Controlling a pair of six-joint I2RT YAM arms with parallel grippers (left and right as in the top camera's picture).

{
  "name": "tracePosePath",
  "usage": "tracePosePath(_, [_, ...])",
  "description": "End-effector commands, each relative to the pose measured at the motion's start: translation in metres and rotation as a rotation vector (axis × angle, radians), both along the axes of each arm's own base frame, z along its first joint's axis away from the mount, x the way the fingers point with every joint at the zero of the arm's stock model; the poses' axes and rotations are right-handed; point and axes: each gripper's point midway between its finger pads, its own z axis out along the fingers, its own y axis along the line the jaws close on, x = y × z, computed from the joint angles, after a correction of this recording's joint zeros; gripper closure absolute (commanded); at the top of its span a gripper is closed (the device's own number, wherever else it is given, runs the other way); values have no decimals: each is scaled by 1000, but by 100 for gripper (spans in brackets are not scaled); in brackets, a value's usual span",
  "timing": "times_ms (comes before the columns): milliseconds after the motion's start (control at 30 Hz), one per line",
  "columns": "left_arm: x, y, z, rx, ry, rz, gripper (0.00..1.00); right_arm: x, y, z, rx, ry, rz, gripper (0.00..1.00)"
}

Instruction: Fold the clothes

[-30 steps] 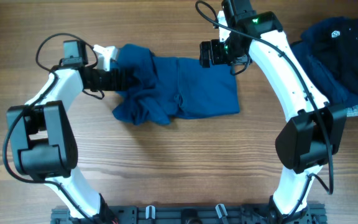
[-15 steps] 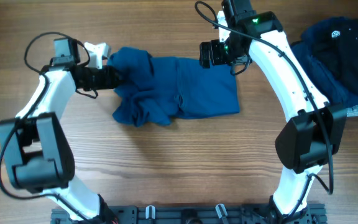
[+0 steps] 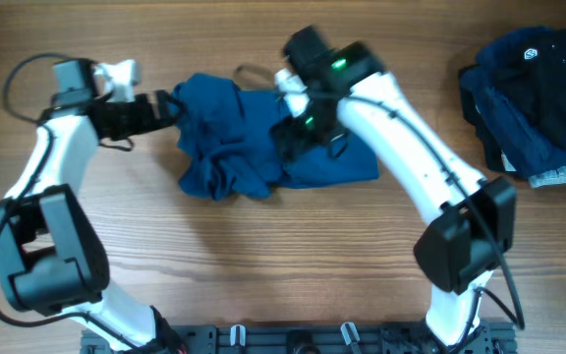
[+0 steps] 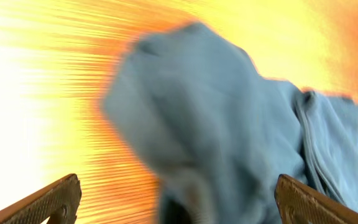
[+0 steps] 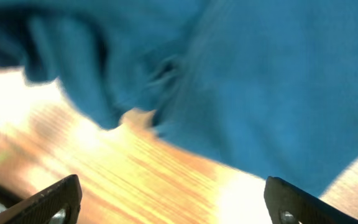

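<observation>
Overhead shows the left claw and right claw both spread apart, empty, at the bunched shirt; grabbing several layers risks folding in wrinkles.

Both arms are built alike, with glossy white shells over the long links and chunky black housings at the joints. The left arm and right arm rise from a black rail, and their bulkiest housings sit nearest it. A thin black cable loops at the left arm's end farthest from the rail. A green light glows at that end of the right arm. The left tool and right tool are black. Their fingers are black, flat wedges, and one carries a silver screw.
</observation>
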Motion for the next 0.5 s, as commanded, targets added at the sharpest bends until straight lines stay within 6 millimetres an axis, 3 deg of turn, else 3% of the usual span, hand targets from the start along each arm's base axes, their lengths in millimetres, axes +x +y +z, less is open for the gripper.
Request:
tracePosePath(0, [0,54,8,-60,32,225,0,-24,15,8,-51,-29,75,8])
tracePosePath(133, [-7,79,7,-63,40,284,0,-56,30,-7,-79,38,45,10])
tracePosePath(233, [-9,90,7,-66,41,312,0,-69,53,-23,-52,41,6,13])
tracePosePath(300, [-10,91,7,-66,41,315,0,-69,73,-35,0,19,-65,19])
tracePosePath(467, [-11,90,6,-68,47,316,0,-56,91,-37,83,12,-273,27])
